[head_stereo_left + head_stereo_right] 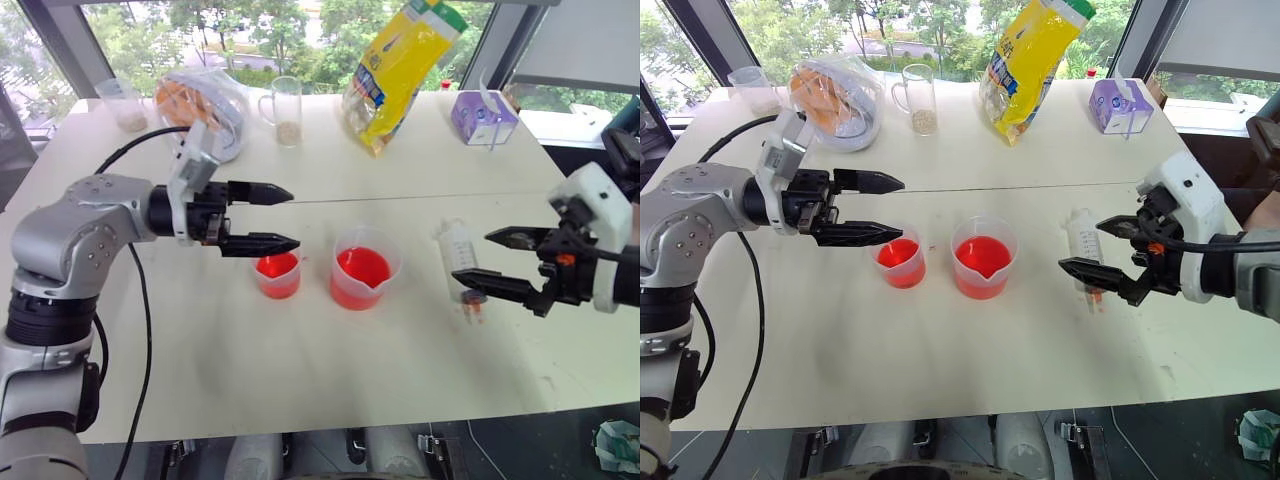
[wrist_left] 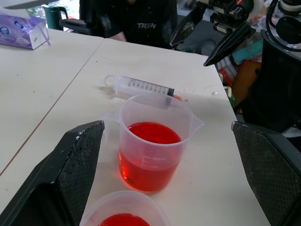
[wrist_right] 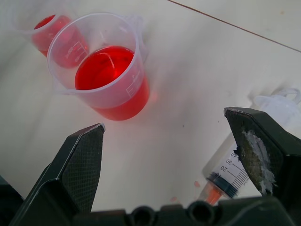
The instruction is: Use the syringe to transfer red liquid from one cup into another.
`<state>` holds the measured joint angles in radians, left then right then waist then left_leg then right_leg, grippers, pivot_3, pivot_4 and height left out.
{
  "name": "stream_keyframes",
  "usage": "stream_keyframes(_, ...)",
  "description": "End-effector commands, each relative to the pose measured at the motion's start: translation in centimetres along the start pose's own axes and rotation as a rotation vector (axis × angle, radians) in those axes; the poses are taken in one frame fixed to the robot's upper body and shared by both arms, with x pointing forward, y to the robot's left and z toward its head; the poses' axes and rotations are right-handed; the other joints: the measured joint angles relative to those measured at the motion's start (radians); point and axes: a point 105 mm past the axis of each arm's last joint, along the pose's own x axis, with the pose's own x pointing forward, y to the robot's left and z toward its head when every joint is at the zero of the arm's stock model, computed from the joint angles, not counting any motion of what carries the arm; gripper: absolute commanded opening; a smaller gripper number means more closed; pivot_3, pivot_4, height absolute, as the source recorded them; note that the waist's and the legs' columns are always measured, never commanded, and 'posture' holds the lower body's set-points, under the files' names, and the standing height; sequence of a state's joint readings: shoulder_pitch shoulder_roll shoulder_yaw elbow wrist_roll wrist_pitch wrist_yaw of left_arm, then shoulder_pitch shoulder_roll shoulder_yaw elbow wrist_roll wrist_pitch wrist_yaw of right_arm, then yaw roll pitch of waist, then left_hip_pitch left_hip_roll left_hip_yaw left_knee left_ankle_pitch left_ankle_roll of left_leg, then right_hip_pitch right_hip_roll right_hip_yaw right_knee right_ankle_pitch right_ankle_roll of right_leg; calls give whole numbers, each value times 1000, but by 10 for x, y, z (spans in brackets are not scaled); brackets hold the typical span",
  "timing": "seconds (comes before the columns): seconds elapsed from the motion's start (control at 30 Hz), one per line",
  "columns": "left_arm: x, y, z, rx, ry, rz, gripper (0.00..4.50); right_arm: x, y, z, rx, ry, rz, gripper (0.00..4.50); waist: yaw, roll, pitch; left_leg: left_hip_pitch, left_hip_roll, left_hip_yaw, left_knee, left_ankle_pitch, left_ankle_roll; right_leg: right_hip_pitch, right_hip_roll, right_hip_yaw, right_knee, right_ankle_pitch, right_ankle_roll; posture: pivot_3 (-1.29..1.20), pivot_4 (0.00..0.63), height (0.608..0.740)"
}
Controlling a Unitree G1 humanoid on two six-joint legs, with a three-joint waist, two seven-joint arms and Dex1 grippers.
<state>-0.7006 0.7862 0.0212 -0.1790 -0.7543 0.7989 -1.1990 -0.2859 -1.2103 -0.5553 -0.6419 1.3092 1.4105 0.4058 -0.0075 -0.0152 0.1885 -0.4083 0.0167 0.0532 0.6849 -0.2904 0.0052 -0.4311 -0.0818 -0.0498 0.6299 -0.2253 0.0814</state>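
We see the right gripper (image 1: 492, 262) with its two black fingers spread wide and nothing between them; it hovers just beside the large clear plastic syringe (image 1: 458, 250), which lies flat on the white table (image 1: 300, 370) with its small orange-red tip toward the robot. The left gripper (image 1: 280, 218) is also wide apart and empty, above the small narrow clear plastic cup (image 1: 277, 274). Between this cup and the syringe stands the wider clear spouted beaker (image 1: 364, 267). Both vessels contain bright red-orange liquid (image 3: 103, 67). A few red drops lie near the syringe tip.
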Motion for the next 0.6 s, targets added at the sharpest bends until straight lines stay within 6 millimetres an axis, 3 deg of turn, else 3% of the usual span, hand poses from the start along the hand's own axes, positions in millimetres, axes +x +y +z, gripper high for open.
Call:
stream_keyframes(0.03,1,-5,9,46,-18,-17,4500,-7,-3,5,-23,-18,-29,4423,0,0,0,0,0,0,0,0,0,0,0,0,0,0,0,0,150,740)
stream_keyframes(0.3,4,-6,12,54,-52,-28,4500,-8,-9,-4,15,23,-54,4423,1,0,0,0,0,0,0,0,0,0,0,0,0,0,0,0,150,740)
stream_keyframes(0.6,11,-6,3,76,-36,-50,4500,-4,-37,-10,115,60,-163,4423,0,0,0,0,0,0,1,0,0,0,0,0,0,0,0,0,150,740)
